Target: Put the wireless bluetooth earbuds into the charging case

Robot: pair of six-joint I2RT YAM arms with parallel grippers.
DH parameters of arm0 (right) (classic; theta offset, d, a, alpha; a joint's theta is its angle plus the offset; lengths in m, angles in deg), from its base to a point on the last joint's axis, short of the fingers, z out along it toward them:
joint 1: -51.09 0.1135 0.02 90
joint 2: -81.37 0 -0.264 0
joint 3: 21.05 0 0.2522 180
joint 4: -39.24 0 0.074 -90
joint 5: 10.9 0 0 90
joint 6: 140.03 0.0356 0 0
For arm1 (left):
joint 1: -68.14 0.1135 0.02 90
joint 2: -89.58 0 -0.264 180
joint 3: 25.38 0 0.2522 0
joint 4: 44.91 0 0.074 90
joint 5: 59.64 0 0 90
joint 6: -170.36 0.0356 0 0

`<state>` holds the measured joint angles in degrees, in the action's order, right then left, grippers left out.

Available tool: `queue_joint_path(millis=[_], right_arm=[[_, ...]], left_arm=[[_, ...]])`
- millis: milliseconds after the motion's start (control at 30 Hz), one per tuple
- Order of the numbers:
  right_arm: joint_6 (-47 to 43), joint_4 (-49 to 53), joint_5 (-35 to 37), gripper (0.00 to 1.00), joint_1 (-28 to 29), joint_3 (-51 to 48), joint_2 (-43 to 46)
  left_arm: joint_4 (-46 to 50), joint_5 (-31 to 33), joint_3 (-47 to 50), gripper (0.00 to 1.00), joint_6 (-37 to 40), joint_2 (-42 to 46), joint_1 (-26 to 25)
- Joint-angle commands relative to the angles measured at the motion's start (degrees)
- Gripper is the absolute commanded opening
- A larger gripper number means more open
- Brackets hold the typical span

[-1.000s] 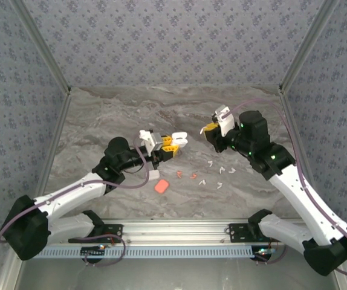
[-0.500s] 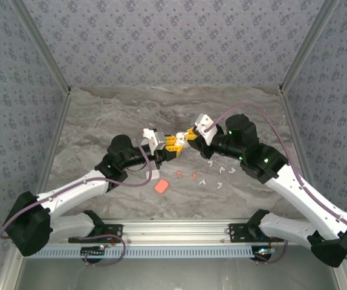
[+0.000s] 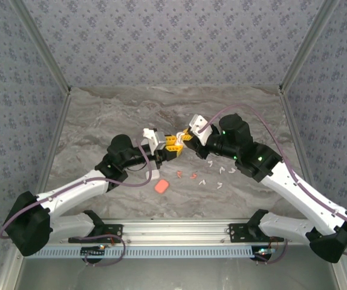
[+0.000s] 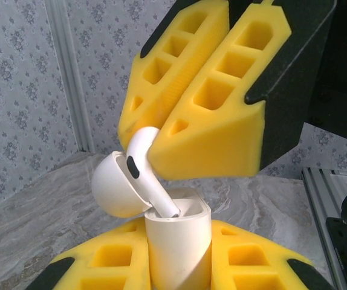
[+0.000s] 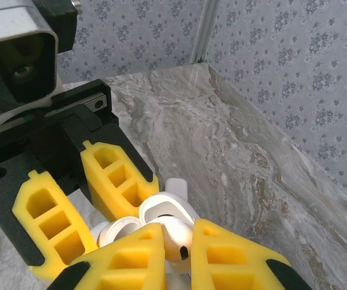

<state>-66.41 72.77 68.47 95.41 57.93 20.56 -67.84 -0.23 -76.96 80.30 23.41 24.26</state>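
Observation:
My left gripper (image 4: 176,257) (image 3: 171,145) is shut on a white charging case (image 4: 178,241), held upright off the table with its rounded lid (image 4: 114,188) swung open to the left. My right gripper (image 5: 178,241) (image 3: 185,137) is shut on a white earbud (image 4: 142,166) and meets the case from above. The earbud's stem tip sits just inside the case's opening (image 5: 164,211), tilted, with its head still outside. In the right wrist view the earbud (image 5: 178,238) shows between my yellow fingers (image 5: 234,254), and the left gripper's fingers (image 5: 118,175) flank the case.
Several loose white earbuds (image 3: 222,171) and two orange-red ones (image 3: 191,176) lie on the marble table just below the grippers. An orange-red case (image 3: 161,186) and a white case (image 3: 153,176) lie to their left. Patterned walls (image 3: 173,42) enclose the table.
My right arm has swung left and down with the earbud, bringing it from the right side of the table onto the open case. The left gripper has barely moved.

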Motion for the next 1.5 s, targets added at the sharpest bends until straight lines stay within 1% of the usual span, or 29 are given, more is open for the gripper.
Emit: queue_joint_path(millis=[0,167,300,400,500,600,700,800,900,967,1067,1133,1233,1300,1467], right_arm=[[-0.83,-0.87,0.38,0.14,0.73,1.82,-0.62],[-1.63,2.35,-1.24,0.14,0.93,2.27,-0.6],[-1.4,3.96,-3.4,0.17,0.69,2.18,-0.16],[-0.47,4.89,-5.62,0.27,0.19,2.62,-0.27],[1.02,5.18,-8.37,0.4,-0.84,5.84,0.03],[3.03,5.06,-8.94,0.47,-2.34,7.27,1.63],[7.61,4.59,-9.4,0.52,-5.76,7.61,3.2],[12.98,6.4,-9.23,0.53,-10.62,7.74,3.36],[18.83,10.09,-8.25,0.54,-17.18,6.76,1.8],[22.81,12.35,-8.19,0.52,-21.76,5.11,0.13],[27.71,15.12,-8.26,0.52,-26.65,0.73,-2.68],[28.74,17.41,-8.0,0.51,-28.03,-1.16,-5.48],[28.62,19.59,-6.55,0.51,-28.19,-3.13,-10.76],[28.12,20.25,-6.65,0.48,-28.07,-3.67,-14.8],[27.25,18.92,-5.5,0.44,-27.23,-5.08,-23.63]], left_arm=[[-2.78,-1.33,-2.04,0.0,-0.39,0.12,-0.24],[-3.1,-0.96,-1.76,0.0,-0.42,0.42,-0.24],[-3.79,-0.95,-1.52,0.0,-0.51,0.52,-0.28],[-3.83,-1.05,-1.48,0.0,-0.56,0.43,-0.26],[-3.92,-0.96,-1.42,0.0,-0.64,0.52,-0.27],[-4.09,-0.32,-0.83,0.0,-0.59,1.0,-0.33],[-3.82,0.85,-0.28,0.0,-0.25,1.71,-0.33],[-2.98,2.02,0.29,0.0,0.22,2.57,-0.33],[-2.57,2.68,1.04,0.0,0.48,3.76,-0.33],[-2.01,3.01,1.52,0.0,0.67,4.65,-0.33],[-0.96,3.67,2.09,0.0,1.15,5.98,-0.31],[-0.65,4.08,2.53,0.0,1.37,6.72,-0.28],[-0.19,4.56,2.95,0.0,1.59,7.37,-0.33],[-0.08,4.58,2.99,0.0,1.68,7.45,-0.28],[0.12,4.57,2.87,0.0,1.68,7.37,-0.28]])
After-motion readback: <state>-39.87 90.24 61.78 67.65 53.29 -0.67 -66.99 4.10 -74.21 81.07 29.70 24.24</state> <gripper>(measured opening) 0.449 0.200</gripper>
